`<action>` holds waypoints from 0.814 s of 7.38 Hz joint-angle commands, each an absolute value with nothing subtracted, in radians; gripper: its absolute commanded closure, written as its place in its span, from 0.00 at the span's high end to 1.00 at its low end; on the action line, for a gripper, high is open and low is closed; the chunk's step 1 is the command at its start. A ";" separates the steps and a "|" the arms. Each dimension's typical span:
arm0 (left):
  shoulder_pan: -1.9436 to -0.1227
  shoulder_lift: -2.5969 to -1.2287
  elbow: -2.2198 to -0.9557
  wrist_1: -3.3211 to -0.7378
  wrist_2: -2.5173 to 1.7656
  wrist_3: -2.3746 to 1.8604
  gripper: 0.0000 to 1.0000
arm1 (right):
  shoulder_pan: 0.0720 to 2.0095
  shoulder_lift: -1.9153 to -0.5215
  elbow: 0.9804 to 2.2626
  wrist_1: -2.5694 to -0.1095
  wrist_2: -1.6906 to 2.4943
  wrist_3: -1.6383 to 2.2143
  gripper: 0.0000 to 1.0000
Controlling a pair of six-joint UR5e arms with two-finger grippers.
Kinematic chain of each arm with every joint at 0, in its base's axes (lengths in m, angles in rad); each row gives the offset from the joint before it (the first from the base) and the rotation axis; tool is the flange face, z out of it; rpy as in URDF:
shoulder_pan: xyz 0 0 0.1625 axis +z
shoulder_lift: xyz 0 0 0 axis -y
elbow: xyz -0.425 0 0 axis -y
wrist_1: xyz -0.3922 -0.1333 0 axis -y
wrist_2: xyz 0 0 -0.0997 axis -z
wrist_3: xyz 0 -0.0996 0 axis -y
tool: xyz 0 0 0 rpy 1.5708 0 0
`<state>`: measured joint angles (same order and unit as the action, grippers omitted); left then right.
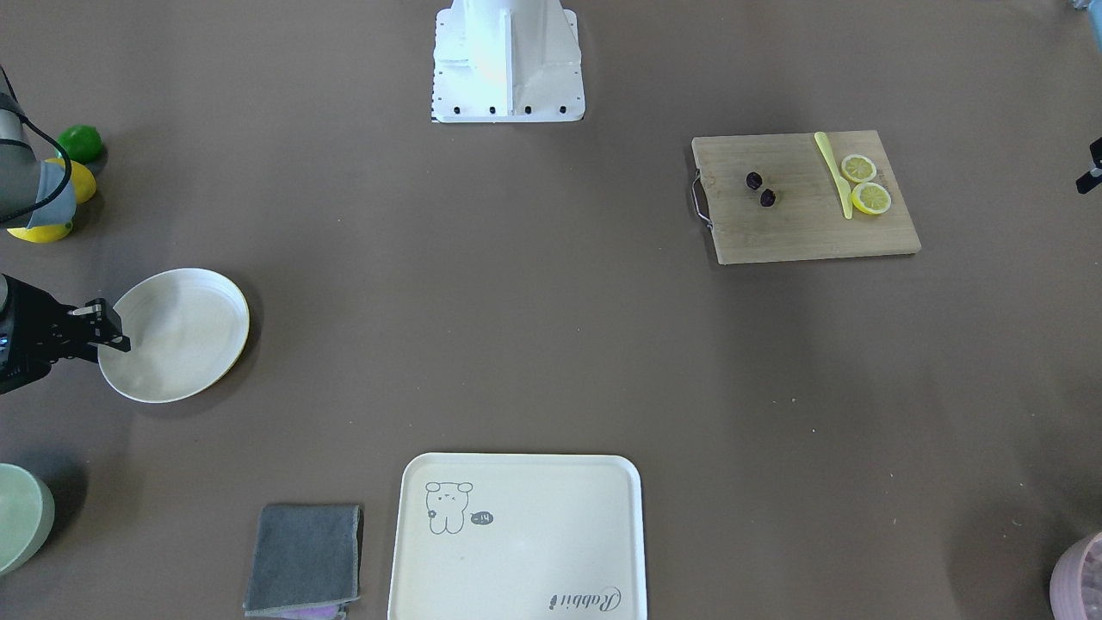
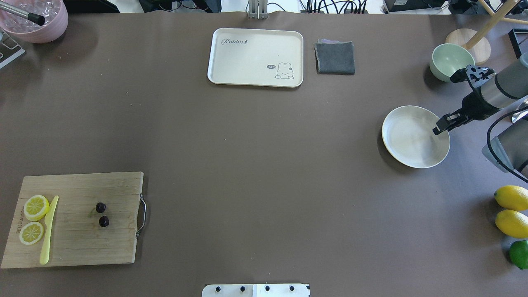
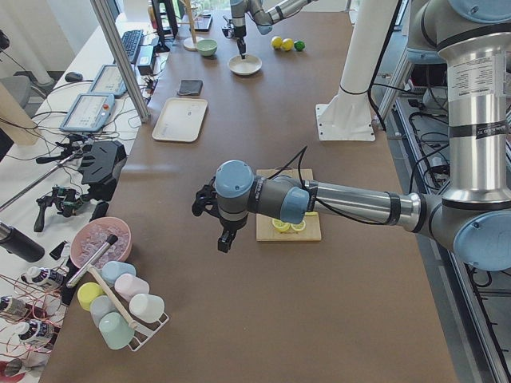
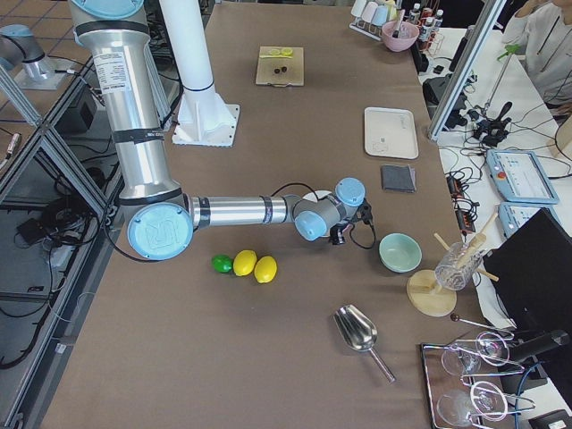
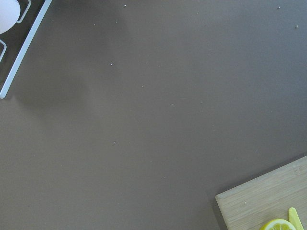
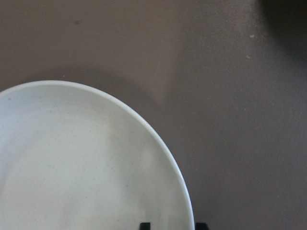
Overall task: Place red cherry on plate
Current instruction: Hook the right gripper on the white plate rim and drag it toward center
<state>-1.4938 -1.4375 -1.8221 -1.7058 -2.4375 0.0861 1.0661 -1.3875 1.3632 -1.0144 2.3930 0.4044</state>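
The red cherry [image 1: 760, 189] lies on a wooden cutting board [image 1: 801, 228], two dark balls [image 2: 102, 214] near the board's handle end, untouched. The cream plate [image 2: 414, 136] sits far over on the table's other side. My right gripper [image 2: 440, 125] points down at the plate's [image 1: 176, 334] outer rim. In the right wrist view its two fingertips [image 6: 145, 225] stand slightly apart on either side of the rim [image 6: 184, 191], open. My left gripper [image 3: 226, 238] hovers beside the board, away from the cherry; it is open. The left wrist view shows mostly table and a board corner [image 5: 259, 206].
A yellow knife [image 2: 48, 230] and two lemon slices [image 2: 35, 207] share the board. A cream tray [image 2: 255, 57] and grey cloth [image 2: 335, 57] lie at the far edge. A green bowl [image 2: 447, 62] stands near the plate. Lemons [image 2: 511, 210] and a lime [image 2: 519, 253] sit at the right.
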 commanded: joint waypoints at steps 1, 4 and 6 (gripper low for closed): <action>-1.493 -1.437 -1.809 -1.709 -2.437 0.042 0.97 | 1.077 -1.384 1.379 -1.012 2.396 0.406 0.00; -1.483 -1.459 -1.822 -1.707 -2.451 -0.088 0.97 | 1.059 -1.377 1.500 -1.011 2.395 0.615 0.00; -1.358 -1.465 -1.885 -1.785 -2.438 -0.365 0.97 | 0.921 -1.362 1.657 -1.014 2.343 0.901 0.00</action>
<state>-1.4286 -1.4603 -1.8552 -1.7349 -2.4442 -0.2032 1.0059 -1.3741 1.5573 -1.0124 2.3817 0.7198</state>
